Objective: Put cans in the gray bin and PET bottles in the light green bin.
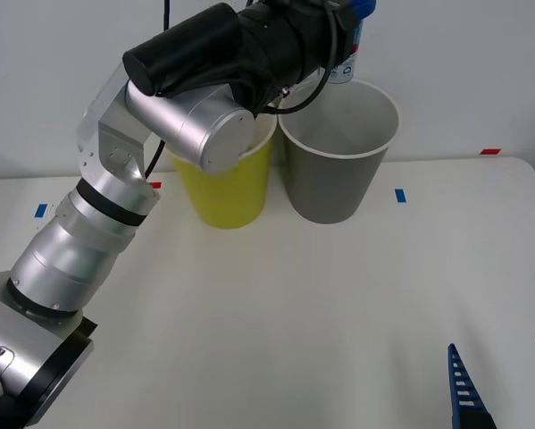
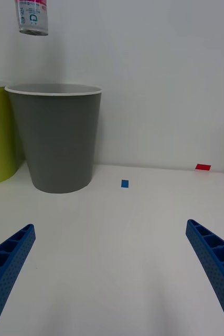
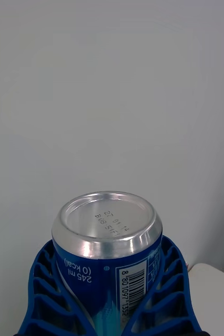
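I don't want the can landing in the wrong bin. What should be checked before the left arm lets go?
1. Can gripped by left gripper: ok, fingers wrap it.
2. Can above the gray bin, not the light green bin: ok, it hangs over the gray bin's far rim.
3. Can centred over the opening: cannot tell.
4. Gray bin upright, mouth open: ok.
5. Right gripper out of the way: ok, low over the table, open.

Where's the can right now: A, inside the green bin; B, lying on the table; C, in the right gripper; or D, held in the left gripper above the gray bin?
D: the left gripper clasps the can, which hangs over the gray bin.
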`<state>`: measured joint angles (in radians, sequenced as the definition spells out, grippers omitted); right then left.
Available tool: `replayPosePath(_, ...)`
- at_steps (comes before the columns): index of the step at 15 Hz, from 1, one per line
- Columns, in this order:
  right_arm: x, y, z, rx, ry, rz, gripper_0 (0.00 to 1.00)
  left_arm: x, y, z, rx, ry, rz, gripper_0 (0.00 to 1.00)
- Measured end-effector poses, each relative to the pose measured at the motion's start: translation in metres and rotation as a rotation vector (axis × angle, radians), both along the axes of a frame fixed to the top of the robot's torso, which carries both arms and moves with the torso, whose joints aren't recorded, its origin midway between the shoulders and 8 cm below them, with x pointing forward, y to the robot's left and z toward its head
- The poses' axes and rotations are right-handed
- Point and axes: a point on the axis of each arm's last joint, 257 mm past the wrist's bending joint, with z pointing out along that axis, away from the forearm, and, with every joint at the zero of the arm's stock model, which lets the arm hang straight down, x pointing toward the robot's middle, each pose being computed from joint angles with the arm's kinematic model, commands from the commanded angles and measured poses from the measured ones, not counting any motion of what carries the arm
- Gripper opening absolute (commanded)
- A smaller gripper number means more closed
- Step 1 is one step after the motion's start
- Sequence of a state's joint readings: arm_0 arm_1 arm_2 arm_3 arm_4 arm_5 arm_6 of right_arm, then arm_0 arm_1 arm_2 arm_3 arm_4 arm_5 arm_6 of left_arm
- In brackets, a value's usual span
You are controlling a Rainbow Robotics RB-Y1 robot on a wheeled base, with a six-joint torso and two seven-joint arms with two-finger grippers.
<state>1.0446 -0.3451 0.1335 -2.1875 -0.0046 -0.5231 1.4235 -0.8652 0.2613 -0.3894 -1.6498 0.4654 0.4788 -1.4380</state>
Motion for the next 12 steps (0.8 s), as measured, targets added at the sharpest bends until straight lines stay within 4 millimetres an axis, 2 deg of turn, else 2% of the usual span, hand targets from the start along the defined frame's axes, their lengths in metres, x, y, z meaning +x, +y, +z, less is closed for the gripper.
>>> replayPosePath(7, 0.000, 0.000, 0.000, 0.000, 0.000, 0.000, 1.00, 0.019, -0.019, -0.021, -0.066, -0.067, 0.008, 0.00)
replayPosePath(12, 0.000, 0.000, 0.000, 0.000, 0.000, 0.000, 1.00, 0.010, -0.038, -0.027, -0.072, -0.064, -0.019, 0.00)
